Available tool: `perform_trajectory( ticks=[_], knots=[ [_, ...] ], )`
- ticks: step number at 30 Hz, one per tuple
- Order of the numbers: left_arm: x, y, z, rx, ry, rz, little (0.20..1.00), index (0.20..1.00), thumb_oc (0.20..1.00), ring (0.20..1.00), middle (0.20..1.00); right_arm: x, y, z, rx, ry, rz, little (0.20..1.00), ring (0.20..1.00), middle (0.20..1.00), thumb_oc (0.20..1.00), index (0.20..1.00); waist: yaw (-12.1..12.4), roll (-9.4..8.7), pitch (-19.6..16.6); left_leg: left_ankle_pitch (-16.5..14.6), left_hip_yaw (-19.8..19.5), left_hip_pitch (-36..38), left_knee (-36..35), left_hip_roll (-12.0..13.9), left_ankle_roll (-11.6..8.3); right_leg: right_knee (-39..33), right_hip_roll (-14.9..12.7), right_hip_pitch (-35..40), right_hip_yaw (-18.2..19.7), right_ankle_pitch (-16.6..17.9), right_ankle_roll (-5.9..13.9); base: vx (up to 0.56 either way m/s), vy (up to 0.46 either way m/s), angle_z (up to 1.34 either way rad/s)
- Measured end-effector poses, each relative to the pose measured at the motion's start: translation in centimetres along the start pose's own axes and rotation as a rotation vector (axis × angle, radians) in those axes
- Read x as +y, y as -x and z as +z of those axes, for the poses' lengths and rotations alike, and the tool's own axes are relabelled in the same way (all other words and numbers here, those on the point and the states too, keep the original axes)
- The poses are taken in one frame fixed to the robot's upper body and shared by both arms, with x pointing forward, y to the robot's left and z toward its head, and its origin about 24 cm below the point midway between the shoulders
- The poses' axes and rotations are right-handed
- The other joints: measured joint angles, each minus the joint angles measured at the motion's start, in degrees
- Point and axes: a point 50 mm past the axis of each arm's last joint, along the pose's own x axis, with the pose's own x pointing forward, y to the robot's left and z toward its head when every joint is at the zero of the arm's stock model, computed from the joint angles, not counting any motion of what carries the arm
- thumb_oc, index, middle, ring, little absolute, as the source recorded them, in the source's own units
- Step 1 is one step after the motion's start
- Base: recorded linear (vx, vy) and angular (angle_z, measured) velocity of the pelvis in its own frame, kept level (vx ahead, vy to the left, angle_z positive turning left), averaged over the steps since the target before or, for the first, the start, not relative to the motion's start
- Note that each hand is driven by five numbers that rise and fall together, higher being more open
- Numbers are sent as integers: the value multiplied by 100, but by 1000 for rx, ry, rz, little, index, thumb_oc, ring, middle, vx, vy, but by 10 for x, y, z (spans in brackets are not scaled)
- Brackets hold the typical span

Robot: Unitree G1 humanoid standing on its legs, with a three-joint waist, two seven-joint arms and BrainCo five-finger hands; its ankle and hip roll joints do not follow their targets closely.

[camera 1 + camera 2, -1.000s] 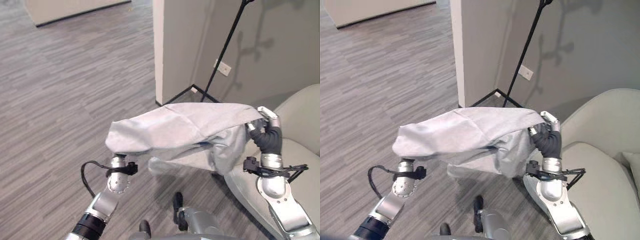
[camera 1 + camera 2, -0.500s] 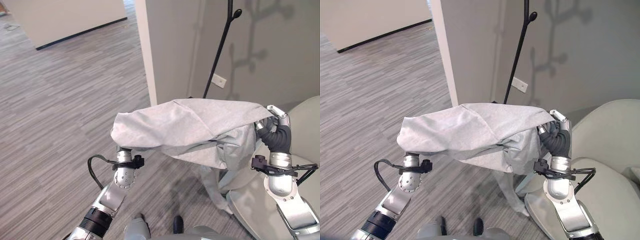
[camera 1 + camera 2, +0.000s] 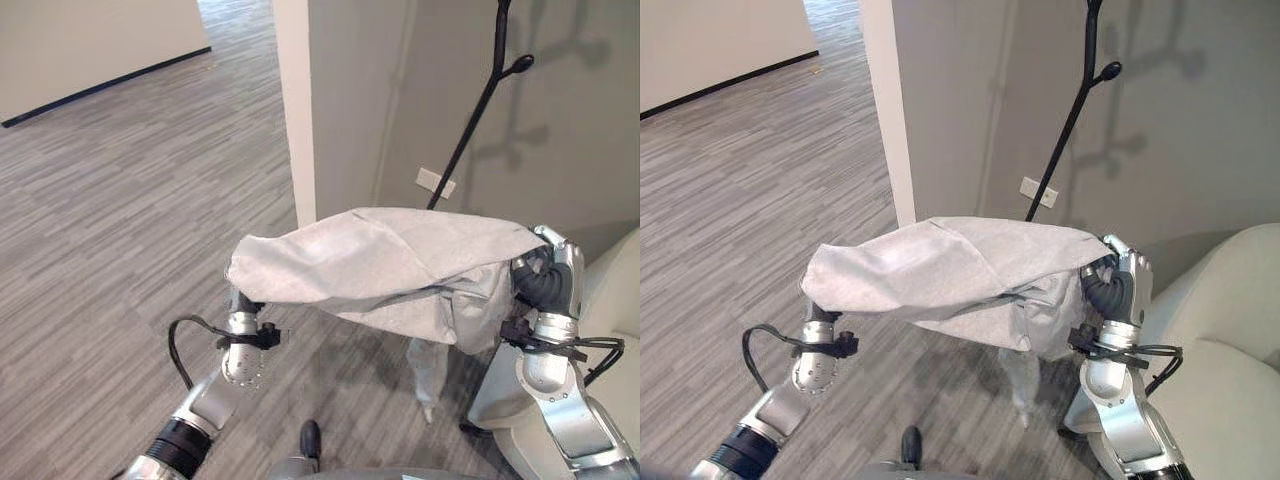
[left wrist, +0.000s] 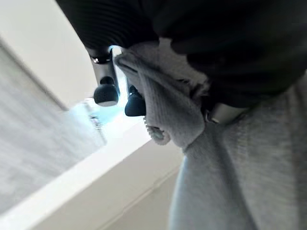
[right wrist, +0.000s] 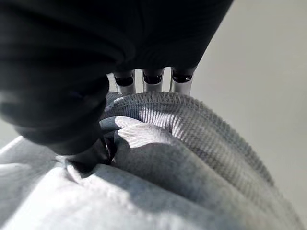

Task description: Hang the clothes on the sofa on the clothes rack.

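A garment (image 3: 380, 270) is stretched across the middle of the frame between the left hand (image 4: 144, 91) and right hand (image 3: 552, 275). The clothes rack (image 3: 480, 110) is seen behind it at upper right, the sofa (image 3: 1230, 330) at lower right.

Grey wood-look floor (image 3: 120, 200) seen across left of frame; white wall socket (image 3: 436, 183) mounted upper right; pale wall corner (image 3: 293, 100) at top centre.

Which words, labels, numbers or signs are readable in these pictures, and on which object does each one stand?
None: no readable text, number or sign shows.
Grey garment, held between the left hand and the right hand: plain, no print or label visible.
White wall plate behind the black clothes rack: blank.
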Motion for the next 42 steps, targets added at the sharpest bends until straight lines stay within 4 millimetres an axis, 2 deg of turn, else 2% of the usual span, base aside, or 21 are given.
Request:
perform_trajectory(
  ticks=[1, 2, 5, 8, 11, 13, 16, 18, 21, 23, 26, 28, 29, 31, 32, 33, 35, 37, 38, 39, 42],
  knots=[
    [3, -6, 5, -26, 0, 21, 200, 200, 200, 200, 200, -1, -2, 1, -11, 11, -28, 200, 200, 200, 200, 200, -47, 50, 7, -95, 26, 59, 39, -64, 72, 0, -140, -86, -57, 42, 54, 276, 259, -17],
    [7, -13, 13, -71, -2, 49, 200, 200, 200, 200, 200, -2, -8, 3, -30, 35, -65, 200, 200, 200, 200, 200, 4, 105, 74, -181, 110, 147, 48, -85, 123, 185, -490, -134, -651, 120, 95, 207, 116, -28],
    [20, -21, 28, -172, -45, 109, 200, 200, 200, 200, 200, -9, -20, 7, -73, 100, -163, 200, 200, 200, 200, 200, 28, 163, 93, -287, 317, 501, -142, -83, 93, 61, -500, -343, -880, 165, 308, 201, -14, -42],
    [26, -28, 41, -249, -54, 146, 200, 200, 200, 200, 200, -22, -28, 11, -108, 122, -273, 200, 200, 200, 200, 200, -20, 130, 94, -378, 479, 567, -157, -161, -41, -796, -435, -455, -1190, 264, 410, 214, -132, -32],
    [24, -38, 49, -279, -40, 171, 200, 200, 200, 200, 200, -27, -35, 15, -123, 141, -353, 200, 200, 200, 200, 200, -240, 131, 104, -505, 324, 571, -153, -295, -91, -1999, -368, -553, -826, 752, 571, 253, -211, 12],
    [22, -42, 56, -316, -41, 183, 200, 200, 200, 200, 200, -32, -36, 13, -110, 157, -402, 200, 200, 200, 200, 200, -333, 124, 108, -504, 224, 650, -152, -363, -84, -2741, -422, -476, -474, 1367, 586, 195, -201, 34],
    [19, -42, 59, -332, -29, 179, 200, 200, 200, 200, 200, -37, -38, 12, -106, 184, -447, 200, 200, 200, 200, 200, -405, 43, 126, -534, 27, 813, -181, -398, -88, -3206, -432, -208, -195, 1942, 579, 233, -232, 37],
    [18, -41, 62, -340, -22, 178, 200, 200, 200, 200, 200, -41, -40, 12, -117, 212, -471, 200, 200, 200, 200, 200, -369, -92, 102, -553, -99, 977, -257, -418, -140, -3450, -462, 71, -201, 2079, 552, 208, -235, 30],
    [18, -37, 62, -322, 7, 194, 200, 200, 200, 200, 200, -44, -44, 19, -154, 211, -493, 200, 200, 200, 200, 200, -257, -202, 63, -694, -122, 1165, -219, -261, -420, -3449, -305, 430, -275, 1754, 456, 224, -339, -1],
    [18, -35, 64, -317, 25, 205, 200, 200, 200, 200, 200, -46, -51, 26, -194, 210, -515, 200, 200, 200, 200, 200, -274, -68, 56, -724, -120, 1165, -151, 131, -580, -3482, 71, 497, -335, 1650, 283, 164, -323, -8],
    [21, -40, 67, -331, 23, 221, 200, 200, 200, 200, 200, -53, -67, 37, -269, 212, -550, 200, 200, 200, 200, 200, -269, -99, 44, -867, -124, 1119, 165, 646, -853, -3522, 581, 565, -353, 1552, -60, 124, -426, -22],
    [27, -46, 68, -339, 18, 251, 200, 200, 200, 200, 200, -56, -77, 47, -314, 189, -588, 200, 200, 200, 200, 200, -201, -257, 46, -926, -218, 836, 921, 866, -991, -3509, 831, 605, -342, 1441, -317, 94, -417, -27],
    [29, -52, 71, -348, 15, 266, 200, 200, 200, 200, 200, -57, -80, 50, -326, 185, -597, 200, 200, 200, 200, 200, -137, -434, 58, -970, -264, 445, 1824, 973, -996, -3488, 836, 670, -359, 1406, -445, 88, -344, -5],
    [31, -60, 76, -362, 16, 292, 200, 200, 200, 200, 200, -62, -88, 54, -367, 204, -618, 200, 200, 200, 200, 200, -17, -505, 75, -834, -486, -94, 3149, 1163, -948, -3376, 1041, 787, -378, 1207, -694, 106, -205, -3],
    [33, -61, 78, -368, 17, 303, 200, 200, 200, 200, 200, -62, -90, 55, -372, 205, -627, 200, 200, 200, 200, 200, 62, -552, 88, -792, -533, -304, 3488, 1169, -893, -3393, 1088, 895, -352, 1066, -859, 158, -63, 4],
    [33, -61, 78, -373, 17, 307, 200, 200, 200, 200, 200, -63, -91, 57, -379, 205, -639, 200, 200, 200, 200, 200, 74, -625, 65, -909, -637, -523, 3586, 955, -885, -3490, 1052, 968, -381, 1067, -875, 196, -46, 3],
    [34, -60, 81, -384, 25, 313, 200, 200, 200, 200, 200, -69, -100, 66, -420, 200, -675, 200, 200, 200, 200, 200, 170, -563, 93, -1103, -587, -666, 2764, 427, -888, -3566, 1012, 903, -274, 1084, -842, 187, 4, -10],
    [33, -62, 85, -394, 33, 315, 200, 200, 200, 200, 200, -72, -108, 71, -446, 210, -700, 200, 200, 200, 200, 200, 187, -440, 111, -967, -424, -699, 1654, 75, -690, -3650, 1044, 904, -272, 1169, -758, 180, 17, -11],
    [34, -63, 85, -394, 31, 315, 200, 200, 200, 200, 200, -72, -108, 70, -447, 211, -701, 200, 200, 200, 200, 200, 206, -364, 98, -919, -424, -727, 1492, 30, -650, -3696, 1072, 960, -256, 1170, -761, 138, 0, -15],
    [33, -66, 84, -391, 26, 315, 200, 200, 200, 200, 200, -66, -113, 67, -449, 234, -674, 200, 200, 200, 200, 200, 235, -295, 89, -790, -519, -684, 1007, -19, -763, -3688, 1129, 1012, -219, 1131, -785, 137, -9, -22],
    [34, -76, 88, -398, 14, 323, 200, 200, 200, 200, 200, -60, -125, 60, -440, 289, -626, 200, 200, 200, 200, 200, 301, -64, 101, -417, -498, -778, 559, -30, -888, -3696, 1303, 1070, -40, 1032, -825, 241, 16, -33]
  ],
)
